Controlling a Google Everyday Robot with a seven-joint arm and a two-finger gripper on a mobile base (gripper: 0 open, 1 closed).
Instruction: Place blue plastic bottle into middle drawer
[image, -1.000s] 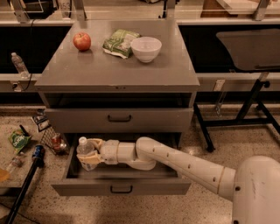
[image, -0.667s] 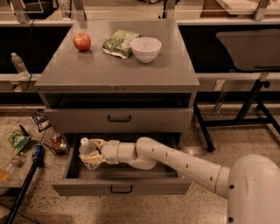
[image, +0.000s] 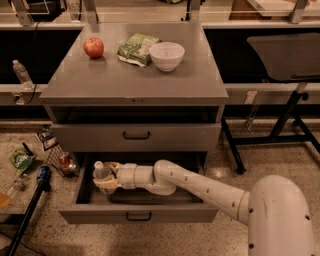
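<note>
The grey metal cabinet's lowest drawer is pulled open; it is a wide shallow tray with a small dark handle on its front. My white arm reaches from the lower right into its left end. My gripper (image: 106, 179) is opening around the blue plastic bottle (image: 101, 173), a clear bottle with a white cap. The bottle stands upright inside the drawer's left part. Its lower body is hidden by my fingers (image: 105, 187).
On the cabinet top (image: 135, 80) sit a red apple (image: 93, 47), a green snack bag (image: 136, 48) and a white bowl (image: 166, 55). The drawer above (image: 136, 136) is closed. A small bottle (image: 21, 73) stands on the left ledge. Litter and a blue-tipped pole (image: 30, 210) lie at the left.
My gripper has carried the bottle slightly right and lower inside the drawer's left end. The arm has barely shifted otherwise.
</note>
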